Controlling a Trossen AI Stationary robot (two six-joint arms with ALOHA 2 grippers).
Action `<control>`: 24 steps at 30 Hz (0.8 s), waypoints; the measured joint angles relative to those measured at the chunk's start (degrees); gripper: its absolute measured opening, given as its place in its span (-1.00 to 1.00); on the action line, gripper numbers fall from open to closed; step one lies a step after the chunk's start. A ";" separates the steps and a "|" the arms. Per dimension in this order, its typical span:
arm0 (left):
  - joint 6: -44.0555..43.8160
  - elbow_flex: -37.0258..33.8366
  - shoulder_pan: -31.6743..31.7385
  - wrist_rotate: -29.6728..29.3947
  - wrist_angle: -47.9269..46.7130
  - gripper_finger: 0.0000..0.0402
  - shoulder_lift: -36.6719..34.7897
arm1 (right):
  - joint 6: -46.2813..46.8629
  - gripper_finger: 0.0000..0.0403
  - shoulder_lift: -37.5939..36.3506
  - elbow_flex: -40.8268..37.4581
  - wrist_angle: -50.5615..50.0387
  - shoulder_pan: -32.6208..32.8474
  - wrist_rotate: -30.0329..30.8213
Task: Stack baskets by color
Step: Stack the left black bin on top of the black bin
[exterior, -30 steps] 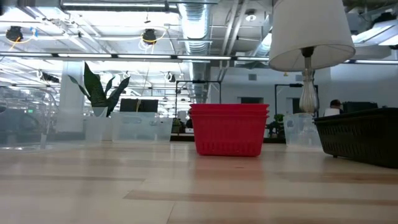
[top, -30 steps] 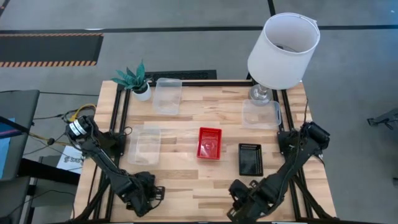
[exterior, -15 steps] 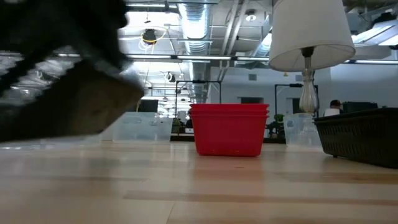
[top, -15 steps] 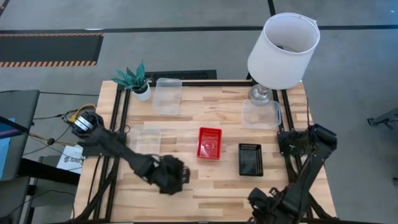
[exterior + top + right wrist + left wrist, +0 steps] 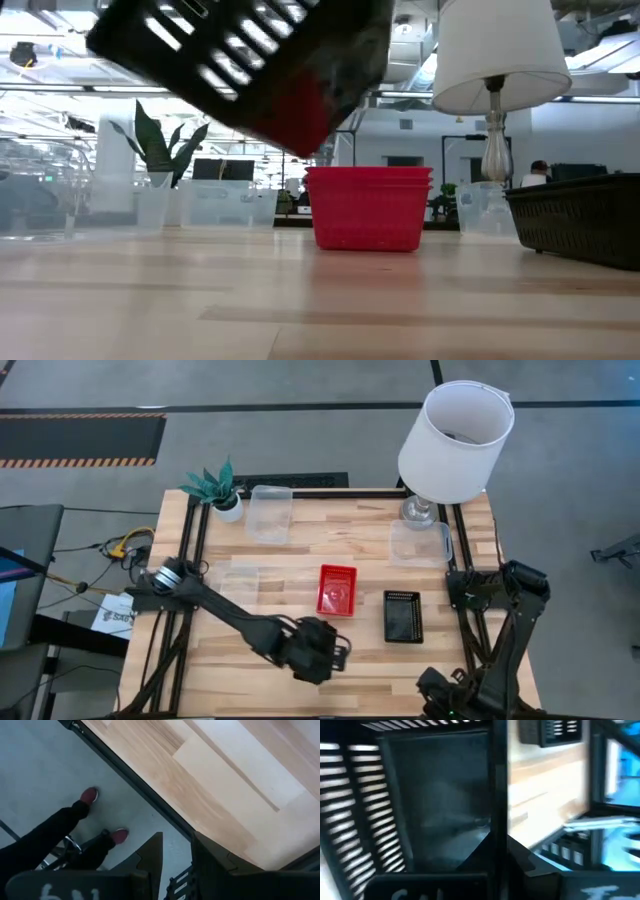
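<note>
A black mesh basket hangs tilted in the air over the near middle of the table, with my left gripper shut on it. Stacked red baskets stand at the table's middle, and another black basket stands to their right. Three clear baskets rest on their bottoms farther off. My right gripper is at the near right corner. In the right wrist view its fingers stand apart over the table's near edge. My left gripper pinches one upright side wall of the black basket between its two fingers, slanting down from the table's near left. The wall runs up between the fingers, with the basket's hollow to one side. The basket is lifted clear and tilted.
A white lampshade on its stand rises at the far right corner. A small green plant stands at the far left. Bare wood lies along the near part of the table. A person's legs and red shoes show on the floor beyond the near edge.
My left gripper has swung from the near left corner toward the table's middle, rising. The black basket has come into the low view, lifted clear and tilted. My right gripper has drawn back toward the near right corner.
</note>
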 joint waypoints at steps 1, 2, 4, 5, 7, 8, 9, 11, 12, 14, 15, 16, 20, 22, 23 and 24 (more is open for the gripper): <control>0.81 2.69 0.40 0.16 -2.05 -1.00 2.04 | 0.04 -0.39 0.00 0.00 0.00 0.25 -0.01; 1.67 5.28 0.84 0.23 -2.83 -1.00 3.92 | 0.25 -0.39 0.00 0.00 0.04 0.44 0.02; 3.56 9.85 1.69 1.41 -4.74 -1.00 7.65 | 0.43 -0.39 -0.02 0.00 0.07 0.64 0.02; 4.29 11.98 2.06 1.95 -6.12 -1.00 9.48 | 0.46 -0.39 -0.04 0.00 0.02 0.78 0.01; 5.24 15.89 2.86 2.93 -7.19 -1.00 13.03 | 0.49 -0.39 -0.04 0.00 0.19 1.12 0.02; 5.78 17.45 3.03 3.09 -7.67 -1.00 14.53 | 0.71 -0.39 -0.04 0.00 0.12 1.15 0.00; 6.20 18.92 3.28 3.20 -7.96 -1.00 15.90 | 0.93 -0.39 -0.04 0.00 0.05 1.33 0.00; 7.16 21.68 3.74 3.93 -7.55 -1.00 18.82 | 1.29 -0.39 -0.04 0.00 0.15 1.69 0.02; 7.42 22.75 3.86 4.87 -7.86 -1.00 19.98 | 1.47 -0.39 -0.04 0.00 0.14 1.76 0.02; 7.52 24.59 4.13 7.06 -8.32 -1.00 22.59 | 1.51 -0.39 -0.04 0.00 0.17 2.13 0.01; 7.34 25.00 4.15 7.81 -8.24 -1.00 23.52 | 1.51 -0.39 -0.04 0.00 0.19 2.18 0.02; 7.11 25.03 4.15 8.34 -8.37 -1.00 24.19 | 1.53 -0.39 -0.04 0.00 0.18 2.20 0.00; 5.37 25.13 4.10 9.52 -7.31 -1.00 24.74 | 2.37 -0.39 -0.04 0.00 0.17 2.77 0.12; 5.65 25.13 4.10 8.42 -6.27 -1.00 24.74 | 2.40 -0.39 -0.04 0.00 0.18 3.10 0.18; 6.65 25.13 4.10 8.11 -5.60 -1.00 24.74 | 2.40 -0.39 -0.04 0.00 0.22 3.25 0.24; 7.84 25.13 4.13 8.05 -4.43 -1.00 24.74 | 2.40 -0.39 -0.04 0.00 0.20 3.25 0.24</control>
